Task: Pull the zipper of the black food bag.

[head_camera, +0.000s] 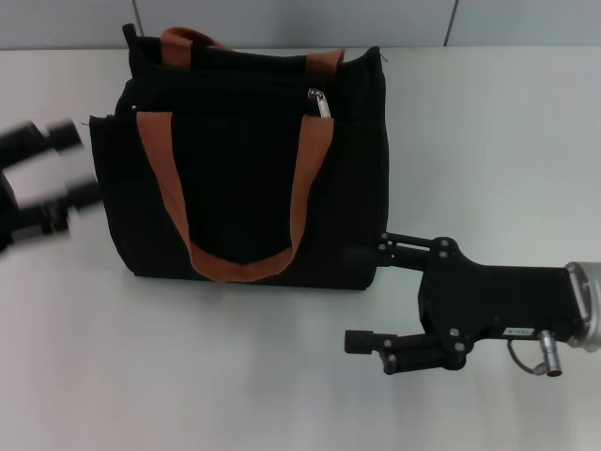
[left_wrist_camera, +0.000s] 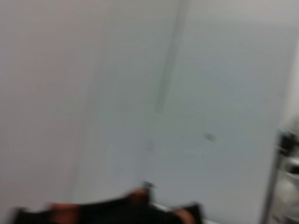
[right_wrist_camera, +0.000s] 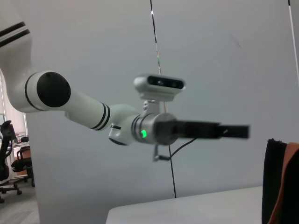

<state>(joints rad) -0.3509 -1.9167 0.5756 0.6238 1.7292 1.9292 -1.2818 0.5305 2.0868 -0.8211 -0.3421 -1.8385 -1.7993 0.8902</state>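
Black food bag [head_camera: 254,160] stands upright mid-table, zipper pull [head_camera: 322,104] near its right top corner; right gripper [head_camera: 368,297] sits spread and empty by the lower right corner, seemingly for bracing; left gripper [head_camera: 70,167], spread, hovers alongside.

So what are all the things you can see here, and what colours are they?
Food bag: one, black, standing on the table toward the back.
Handles: two, orange-brown, one across the bag's front, one at its top edge.
Zipper pull: one, silver, near the bag's top right.
Table: one, white, under everything.
Left end effector: one, black, open, beside the bag's left edge.
Right end effector: one, black, open, at the bag's lower right corner.
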